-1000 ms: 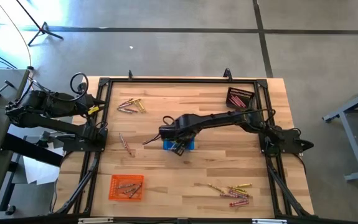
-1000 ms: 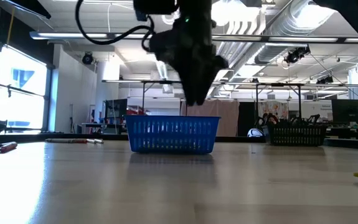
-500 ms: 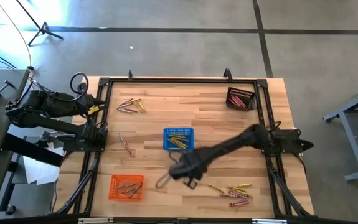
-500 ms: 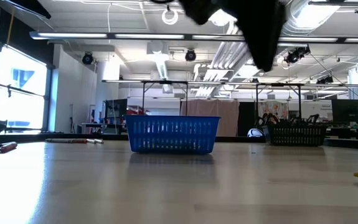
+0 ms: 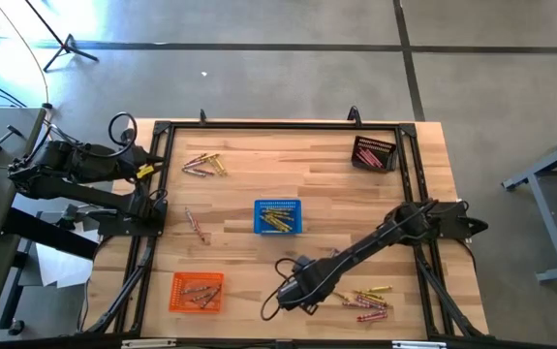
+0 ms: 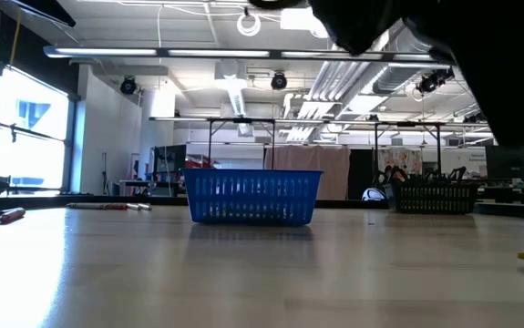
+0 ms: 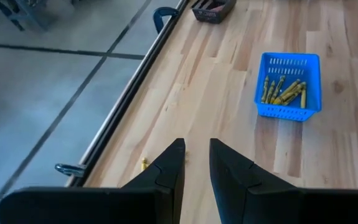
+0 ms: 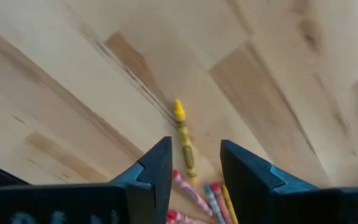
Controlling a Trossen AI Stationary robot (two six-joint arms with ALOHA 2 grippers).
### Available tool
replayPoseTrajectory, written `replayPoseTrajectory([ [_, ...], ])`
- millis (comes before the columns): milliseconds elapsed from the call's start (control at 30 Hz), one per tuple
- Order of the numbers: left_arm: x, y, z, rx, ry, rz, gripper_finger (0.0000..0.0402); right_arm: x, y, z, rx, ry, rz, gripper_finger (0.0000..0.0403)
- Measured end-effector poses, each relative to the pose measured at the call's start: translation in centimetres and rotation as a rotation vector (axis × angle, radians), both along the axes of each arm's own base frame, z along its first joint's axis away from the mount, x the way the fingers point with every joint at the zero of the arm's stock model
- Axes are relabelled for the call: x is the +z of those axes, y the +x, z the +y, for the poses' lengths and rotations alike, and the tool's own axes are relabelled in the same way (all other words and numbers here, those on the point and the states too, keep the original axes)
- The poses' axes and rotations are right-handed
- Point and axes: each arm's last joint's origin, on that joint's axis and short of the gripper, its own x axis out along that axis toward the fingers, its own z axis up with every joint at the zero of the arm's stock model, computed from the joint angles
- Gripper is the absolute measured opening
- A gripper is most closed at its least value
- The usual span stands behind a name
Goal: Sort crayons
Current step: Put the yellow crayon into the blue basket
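Yellow, red and tan crayons [image 5: 363, 299] lie loose on the table at the near right. More crayons lie at the far left [image 5: 203, 165] and the left middle [image 5: 196, 225]. The blue basket [image 5: 278, 217] holds yellow crayons. My right gripper [image 5: 300, 294] is open and empty above the table, just left of the near-right pile. In the right wrist view a yellow crayon [image 8: 183, 140] lies on the wood beyond the gap between the fingers of the right gripper [image 8: 194, 158]. My left gripper [image 7: 196, 163] waits at the table's left edge, slightly open and empty.
An orange basket [image 5: 197, 291] with crayons stands at the near left. A dark basket [image 5: 373, 153] stands at the far right. A black frame rail [image 5: 152, 223] runs round the table. Bare wood lies between the baskets.
My right gripper has gone from over the blue basket toward the table's near edge and now stands beside the near-right crayon pile. With the arm gone, the yellow crayons in the blue basket show.
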Motion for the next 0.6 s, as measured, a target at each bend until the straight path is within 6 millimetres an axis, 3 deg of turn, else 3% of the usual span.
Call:
replayPoseTrajectory([
  [400, 0.2, 0.2, 0.0, 0.143, -0.212, -0.142, 0.0060, -0.9, -0.9, 0.9, 0.170, -0.020, 0.008, 0.0122],
  [600, 0.2, 0.2, 0.0, 0.222, -0.328, -0.208, 0.0060, -2.8, -2.8, 1.9, 0.231, -0.038, 0.029, 0.0122],
])
